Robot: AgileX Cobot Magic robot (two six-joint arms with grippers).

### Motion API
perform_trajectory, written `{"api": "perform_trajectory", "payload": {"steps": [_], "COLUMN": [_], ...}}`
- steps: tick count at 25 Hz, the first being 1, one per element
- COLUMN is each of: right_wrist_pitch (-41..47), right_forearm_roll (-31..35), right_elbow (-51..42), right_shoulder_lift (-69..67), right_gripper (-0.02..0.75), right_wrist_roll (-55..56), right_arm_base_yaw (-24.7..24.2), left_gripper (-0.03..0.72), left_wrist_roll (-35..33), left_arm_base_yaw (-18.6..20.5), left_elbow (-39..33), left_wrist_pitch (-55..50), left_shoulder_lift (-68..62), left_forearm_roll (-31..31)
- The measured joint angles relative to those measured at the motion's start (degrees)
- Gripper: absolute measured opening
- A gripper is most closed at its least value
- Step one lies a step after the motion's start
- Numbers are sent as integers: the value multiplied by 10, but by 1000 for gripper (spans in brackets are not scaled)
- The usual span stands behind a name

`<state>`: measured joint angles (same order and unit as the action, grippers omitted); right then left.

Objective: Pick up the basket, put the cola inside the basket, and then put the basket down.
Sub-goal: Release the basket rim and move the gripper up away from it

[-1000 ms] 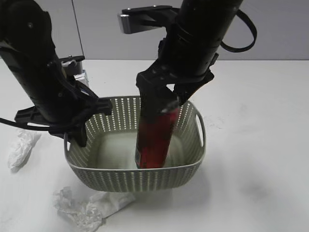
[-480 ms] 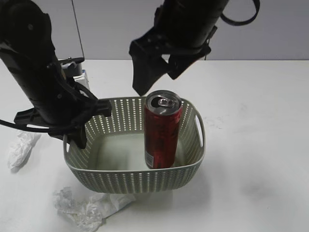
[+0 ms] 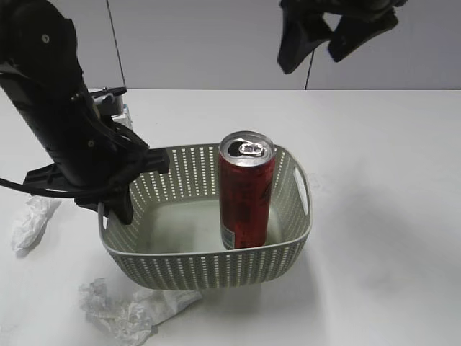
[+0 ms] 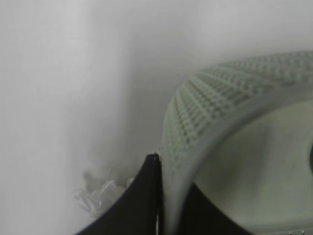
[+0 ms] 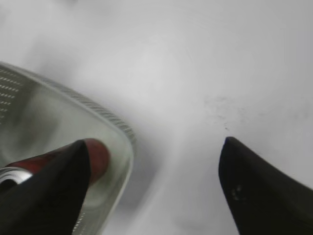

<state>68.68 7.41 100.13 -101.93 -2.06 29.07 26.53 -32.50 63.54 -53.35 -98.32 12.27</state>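
Exterior view shows the basket (image 3: pixel 205 249) in the middle of the white table (image 3: pixel 382 216), with the cola (image 3: pixel 246 191) standing upright inside it, near the right half of the basket floor. The can's silver top with the pull tab is above the basket rim, and nothing touches the can.

The left gripper (image 3: pixel 115 202) is at the left short side of the basket. In the left wrist view one black finger (image 4: pixel 139 198) lies on the outside of the perforated wall and a dark part sits just inside the rim, so the jaws are closed on the wall of the basket (image 4: pixel 195 132). Whether the basket bottom touches the table or is a little above it, I cannot tell.

The right gripper (image 3: pixel 333 34) is high at the top edge of the exterior view, well apart from the can and to the right of it. Its two black fingers (image 5: pixel 259 191) are spread wide with nothing between them; the right wrist view shows bare table between them, and the basket corner (image 5: pixel 117 132) with the red can (image 5: pixel 98 154) at the lower left, partly behind the left finger.

One crumpled white paper (image 3: pixel 126 310) lies just in front of the basket, touching its front left corner. Another crumpled paper (image 3: pixel 29 220) lies at the left edge of the table, apart from the basket.
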Motion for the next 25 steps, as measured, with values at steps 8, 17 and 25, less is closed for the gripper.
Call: {"api": "perform_trajectory", "payload": {"steps": [8,17,25], "right_wrist_pitch": [-1,-1,-29], "right_forearm_roll": [-2,-71,-74], "right_elbow": [-39,-181,-366], "right_shoulder_lift": [8,110,304], "right_gripper": [620,606,594], "right_wrist_roll": [2,2,2], "right_arm_base_yaw": [-153,-269,-270], "left_gripper": [-4,-4,-4], "left_wrist_roll": [0,0,0], "left_arm_base_yaw": [0,0,0], "left_elbow": [0,0,0], "left_wrist_pitch": [-9,-14,-12], "left_shoulder_lift": [0,0,0], "left_forearm_roll": [4,4,4]}}
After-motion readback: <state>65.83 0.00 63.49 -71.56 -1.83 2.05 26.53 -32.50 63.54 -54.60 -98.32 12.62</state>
